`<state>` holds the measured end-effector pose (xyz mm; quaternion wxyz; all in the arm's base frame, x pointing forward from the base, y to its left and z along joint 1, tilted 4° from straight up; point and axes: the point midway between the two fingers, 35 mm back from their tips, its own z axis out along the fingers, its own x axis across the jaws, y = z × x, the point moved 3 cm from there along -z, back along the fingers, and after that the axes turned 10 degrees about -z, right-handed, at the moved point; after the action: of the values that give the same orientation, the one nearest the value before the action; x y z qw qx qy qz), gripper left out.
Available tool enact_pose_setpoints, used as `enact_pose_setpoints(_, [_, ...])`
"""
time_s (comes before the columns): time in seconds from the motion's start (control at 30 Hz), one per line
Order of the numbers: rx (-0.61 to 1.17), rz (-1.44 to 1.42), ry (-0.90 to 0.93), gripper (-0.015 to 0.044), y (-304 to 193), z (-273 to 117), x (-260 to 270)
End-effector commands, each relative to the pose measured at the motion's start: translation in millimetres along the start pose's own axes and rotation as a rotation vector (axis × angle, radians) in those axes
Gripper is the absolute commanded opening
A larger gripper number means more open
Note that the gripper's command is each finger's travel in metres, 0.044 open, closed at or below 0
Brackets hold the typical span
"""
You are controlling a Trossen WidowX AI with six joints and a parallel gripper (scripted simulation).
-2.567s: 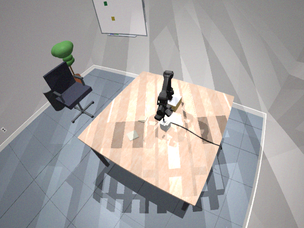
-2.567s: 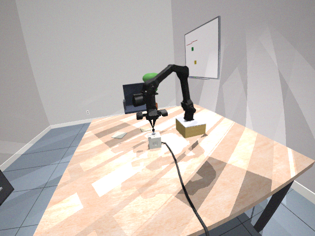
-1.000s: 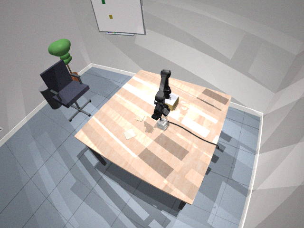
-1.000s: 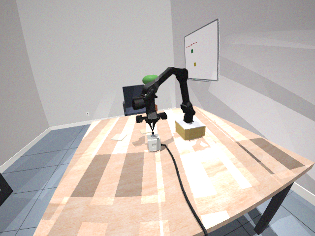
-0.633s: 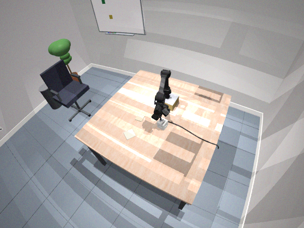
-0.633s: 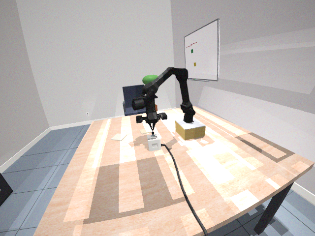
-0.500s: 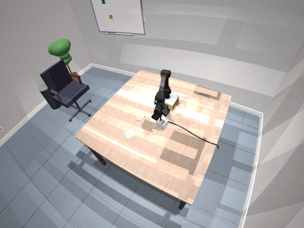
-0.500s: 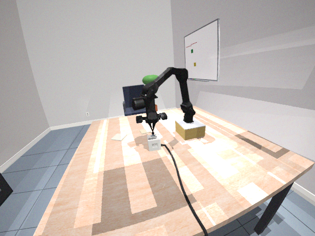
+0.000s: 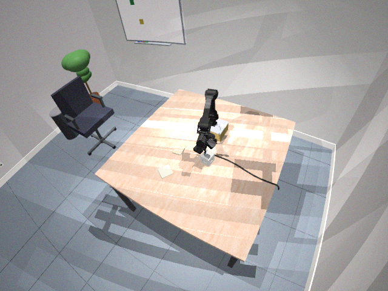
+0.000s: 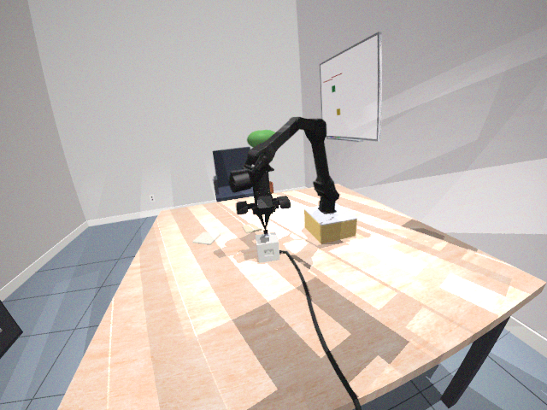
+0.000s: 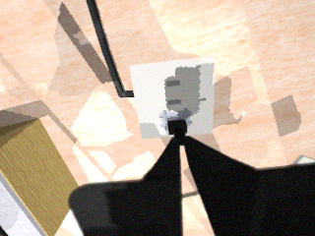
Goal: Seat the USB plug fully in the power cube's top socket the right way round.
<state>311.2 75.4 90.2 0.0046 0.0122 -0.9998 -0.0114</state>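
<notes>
The white power cube (image 9: pixel 207 160) (image 10: pixel 267 256) (image 11: pixel 149 101) stands upright on the table. My gripper (image 9: pixel 205 152) (image 10: pixel 265 231) (image 11: pixel 180 142) points down over its top face and is shut on the small dark USB plug (image 11: pixel 176 126). In the wrist view the plug is near the cube's bottom edge, over a bluish-grey patch where the socket is. The socket itself is mostly hidden. How deep the plug sits and which way round it is cannot be told. Dark slots show on the top face beside it.
A black cable (image 9: pixel 247 171) (image 10: pixel 311 304) (image 11: pixel 104 49) runs from the cube's side over the table edge. The arm's yellow base block (image 9: pixel 223 133) (image 10: pixel 330 232) (image 11: pixel 34 172) stands nearby. Two pale flat notes (image 9: pixel 165 171) (image 9: pixel 179 151) (image 10: pixel 206 238) lie on the table.
</notes>
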Motion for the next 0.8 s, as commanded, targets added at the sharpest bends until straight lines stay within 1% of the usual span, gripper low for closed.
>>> enact_pose_setpoints(0.0, [0.005, 0.004, -0.002, 0.0, -0.5, 0.9, -0.4])
enact_pose_setpoints(0.77, [0.005, 0.004, -0.002, 0.0, -0.4, 3.7, -0.4])
